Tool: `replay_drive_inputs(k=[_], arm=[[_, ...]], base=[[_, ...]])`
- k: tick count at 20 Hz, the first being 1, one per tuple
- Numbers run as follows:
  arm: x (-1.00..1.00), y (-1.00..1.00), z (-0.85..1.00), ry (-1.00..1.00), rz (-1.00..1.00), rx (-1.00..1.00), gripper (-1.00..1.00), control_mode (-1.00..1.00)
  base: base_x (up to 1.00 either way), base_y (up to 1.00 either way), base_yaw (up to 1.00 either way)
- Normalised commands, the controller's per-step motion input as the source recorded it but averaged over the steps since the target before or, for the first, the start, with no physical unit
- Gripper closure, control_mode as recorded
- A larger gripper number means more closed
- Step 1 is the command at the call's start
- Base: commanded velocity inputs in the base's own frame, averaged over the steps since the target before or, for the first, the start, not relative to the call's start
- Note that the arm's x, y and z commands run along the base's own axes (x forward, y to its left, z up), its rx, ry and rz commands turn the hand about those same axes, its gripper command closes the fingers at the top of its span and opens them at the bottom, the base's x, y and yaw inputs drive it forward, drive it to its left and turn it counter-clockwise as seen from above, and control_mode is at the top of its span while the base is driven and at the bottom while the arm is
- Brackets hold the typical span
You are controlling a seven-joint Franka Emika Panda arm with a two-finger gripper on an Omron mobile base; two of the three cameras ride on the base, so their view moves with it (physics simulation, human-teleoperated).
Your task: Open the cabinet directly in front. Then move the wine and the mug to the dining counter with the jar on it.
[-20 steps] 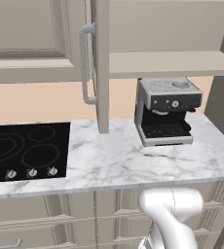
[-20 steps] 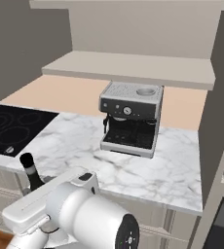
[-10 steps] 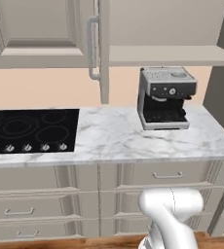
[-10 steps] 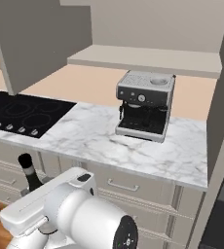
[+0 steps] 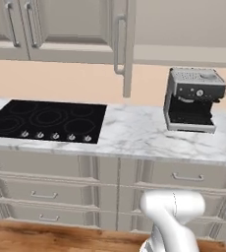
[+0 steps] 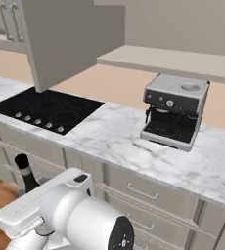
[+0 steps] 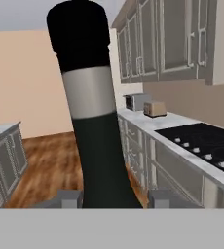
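In the hand view the wine (image 7: 92, 121), a dark bottle with a grey band under its black cap, stands upright between the two fingertips. My gripper (image 7: 115, 198) is shut on its lower body. The bottle's cap (image 6: 23, 165) pokes up left of the white arm in the right base view. The cabinet stands open: its door (image 5: 127, 44) juts out edge-on with its silver handle, and the inner shelf (image 5: 183, 54) is bare. A separate marble-topped unit (image 7: 2, 130) sits at the left edge of the hand view. The mug and the jar are out of view.
A silver espresso machine (image 5: 192, 101) and a black cooktop (image 5: 46, 120) sit on the marble counter (image 5: 134, 133) above beige drawers. Wood floor (image 7: 50, 160) stretches between that counter and the separate unit. A toaster (image 7: 154, 109) stands farther along the counter.
The whole scene has shifted: the base has backed away from the counter, so the drawers and the floor now show. The wine stays in my grip.
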Motion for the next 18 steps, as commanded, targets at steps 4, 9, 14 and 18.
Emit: replay_drive_inputs(k=[4, 9, 14, 18], arm=[[0.00, 0.00, 0.00, 0.00, 0.00, 0.00, 1.00, 1.00], [0.00, 0.00, 0.00, 0.00, 0.00, 0.00, 1.00, 1.00], [0.00, 0.00, 0.00, 0.00, 0.00, 0.00, 1.00, 1.00], [0.00, 0.00, 0.00, 0.00, 0.00, 0.00, 1.00, 1.00]], base=[[0.00, 0.29, 0.40], [0.00, 0.34, 0.41], [0.00, 0.42, 0.40], [0.00, 0.46, 0.39]])
